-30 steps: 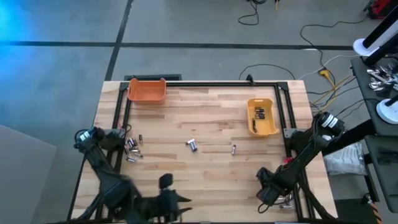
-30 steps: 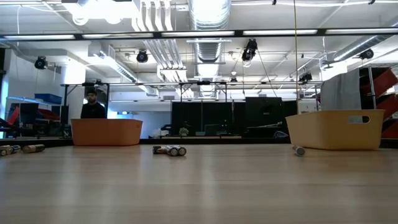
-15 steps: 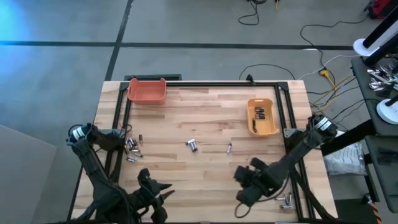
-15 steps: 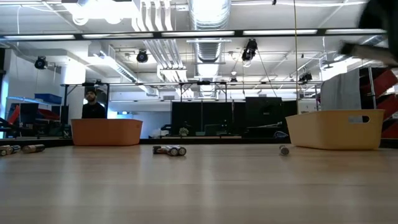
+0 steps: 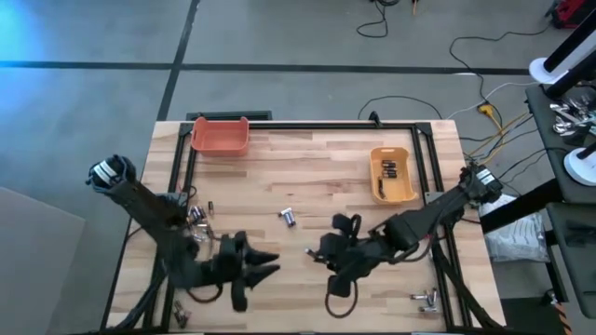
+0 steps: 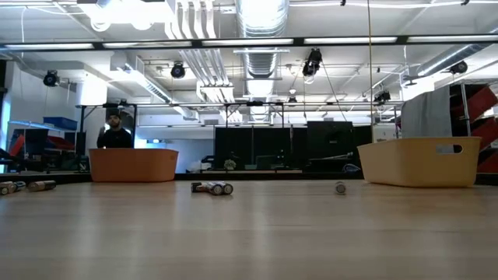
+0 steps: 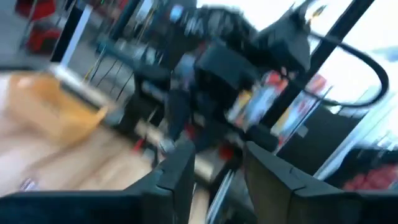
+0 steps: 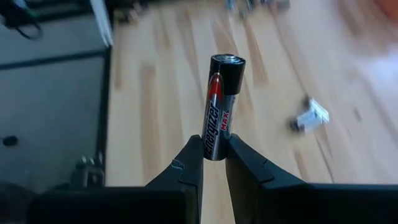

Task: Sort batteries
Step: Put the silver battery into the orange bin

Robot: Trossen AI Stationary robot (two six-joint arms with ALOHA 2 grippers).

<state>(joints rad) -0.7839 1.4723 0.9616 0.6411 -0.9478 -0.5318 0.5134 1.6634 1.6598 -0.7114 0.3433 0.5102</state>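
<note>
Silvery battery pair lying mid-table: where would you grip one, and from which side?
Grip one silvery-grey cylindrical battery at mid-length, from straight above, jaws across its round body. The pair lies flat and close together on the wooden table, so the top is freest.

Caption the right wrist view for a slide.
Right gripper shut on an upright battery above the wooden table.

You look out over a pale wooden tabletop (image 5: pixel 307 163) on a grey floor (image 5: pixel 93 112) strewn with cables (image 5: pixel 484 93), while beyond it ceiling ducts (image 6: pixel 261 19) and strip lights (image 6: pixel 354 40) hang over dark far shelving (image 6: pixel 272 148), a person (image 6: pixel 115 134) at far left.
</note>
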